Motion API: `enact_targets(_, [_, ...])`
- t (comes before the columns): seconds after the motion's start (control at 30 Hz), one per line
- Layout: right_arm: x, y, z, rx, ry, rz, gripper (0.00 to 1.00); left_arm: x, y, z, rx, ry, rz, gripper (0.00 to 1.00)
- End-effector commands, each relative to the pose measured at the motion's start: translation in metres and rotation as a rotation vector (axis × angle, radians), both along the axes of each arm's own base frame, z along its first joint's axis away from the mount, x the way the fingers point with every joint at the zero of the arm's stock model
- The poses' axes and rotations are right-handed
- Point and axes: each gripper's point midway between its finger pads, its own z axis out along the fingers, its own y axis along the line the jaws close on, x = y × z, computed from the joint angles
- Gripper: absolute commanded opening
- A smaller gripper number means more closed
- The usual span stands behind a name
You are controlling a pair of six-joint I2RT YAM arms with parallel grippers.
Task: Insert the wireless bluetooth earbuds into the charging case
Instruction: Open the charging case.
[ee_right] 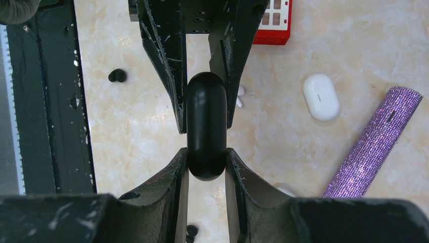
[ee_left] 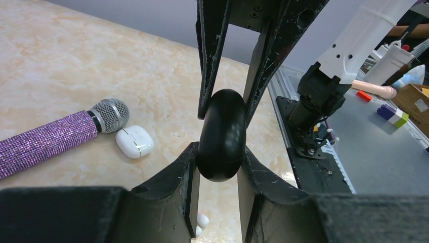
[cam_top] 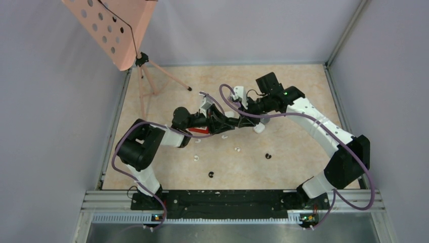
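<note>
A closed black oval charging case (ee_left: pixel 221 134) is pinched from opposite ends by both grippers above the table; it also shows in the right wrist view (ee_right: pixel 206 126). My left gripper (ee_left: pixel 218 152) is shut on one end, and my right gripper (ee_right: pixel 206 154) is shut on the other. In the top view the two grippers meet at mid table (cam_top: pixel 230 121). White earbuds (cam_top: pixel 237 149) (cam_top: pixel 196 158) and black earbuds (cam_top: pixel 268 156) (cam_top: pixel 211 174) lie loose on the table nearer the bases. A pair of white earbuds (ee_left: pixel 202 220) lies below the left jaws, and a black earbud (ee_right: pixel 117 76) lies near the base rail.
A closed white case (ee_left: pixel 134 142) lies beside a purple glitter microphone (ee_left: pixel 50 139); both also show in the right wrist view, the case (ee_right: pixel 320 96) and the microphone (ee_right: pixel 374 144). A red flat object (ee_right: pixel 271 20) lies under the left arm. A pink music stand (cam_top: pixel 114 30) stands back left.
</note>
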Motion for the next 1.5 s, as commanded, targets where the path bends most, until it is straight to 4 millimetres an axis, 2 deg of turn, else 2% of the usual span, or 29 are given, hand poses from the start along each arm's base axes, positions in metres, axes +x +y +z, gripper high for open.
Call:
enact_targets(0.0, [0.010,0.014,0.023,0.051,-0.067,0.009,0.30,-0.004,-0.004,0.013,-0.033,-0.082,-0.040,0.04])
enact_targets(0.07, [0.011,0.014,0.026,0.056,-0.051,-0.013,0.42,-0.004,-0.004,0.011,-0.034,-0.101,-0.039,0.00])
enact_targets(0.2, [0.013,0.018,0.032,0.087,0.004,-0.042,0.49,-0.004,-0.004,0.008,-0.036,-0.122,-0.037,0.00])
enact_targets(0.5, [0.030,0.015,0.031,0.101,0.040,-0.103,0.49,-0.010,-0.002,0.014,-0.046,-0.150,-0.045,0.00])
enact_targets(0.77, [0.047,0.009,0.047,0.141,0.045,-0.146,0.48,-0.014,-0.004,0.010,-0.038,-0.158,-0.059,0.00])
enact_targets(1.0, [0.046,0.009,0.048,0.142,0.041,-0.146,0.48,-0.012,-0.004,0.011,-0.042,-0.149,-0.049,0.00])
enact_targets(1.1, [0.045,0.008,0.059,0.155,0.019,-0.144,0.47,-0.009,-0.004,0.010,-0.040,-0.132,-0.033,0.00])
enact_targets(1.23, [0.042,-0.001,0.094,0.219,-0.038,-0.143,0.48,-0.003,-0.004,0.004,-0.033,-0.116,-0.005,0.00])
enact_targets(1.3, [0.039,-0.009,0.106,0.237,-0.065,-0.152,0.49,-0.001,-0.005,0.002,-0.030,-0.099,0.003,0.00])
enact_targets(1.37, [0.037,-0.021,0.106,0.225,-0.083,-0.172,0.49,0.002,-0.004,0.001,-0.030,-0.082,0.012,0.00])
enact_targets(1.47, [0.029,-0.042,0.086,0.161,-0.099,-0.189,0.49,0.004,-0.001,-0.001,-0.027,-0.067,0.022,0.00])
